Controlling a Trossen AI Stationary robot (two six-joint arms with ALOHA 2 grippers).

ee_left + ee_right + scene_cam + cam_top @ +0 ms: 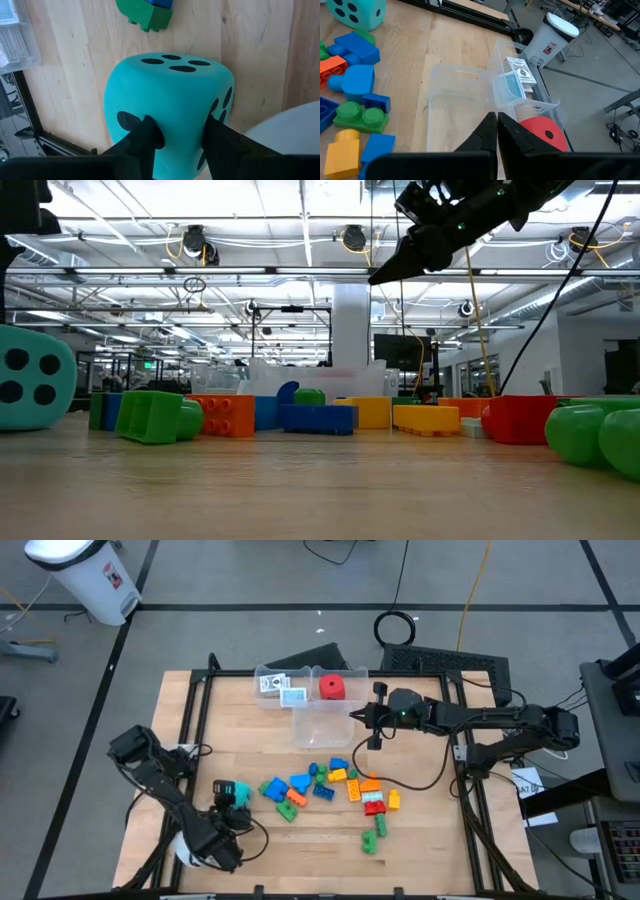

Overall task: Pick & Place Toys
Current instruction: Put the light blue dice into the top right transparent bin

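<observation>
Cyan and dotted, the die [167, 107] is filling the left wrist view, sitting flat on the worktop [250, 740] near its left side, about midway front to back, just apart from the heap of blocks [335, 790] in the front middle. The left hand [175, 137] is straddling it, both fingers [145, 135] pressing on its near face and closing in — a grip that looks formed but not yet proven by any lift. I judge the die light and rounded at the edges, possibly soft, so flat opposite faces are the safest hold; a corner would be slipping out. The right hand [496, 130] is hanging with its fingers pressed together above the clear bins [320, 720] at the back edge, where a red die [332, 688] is already lying.
</observation>
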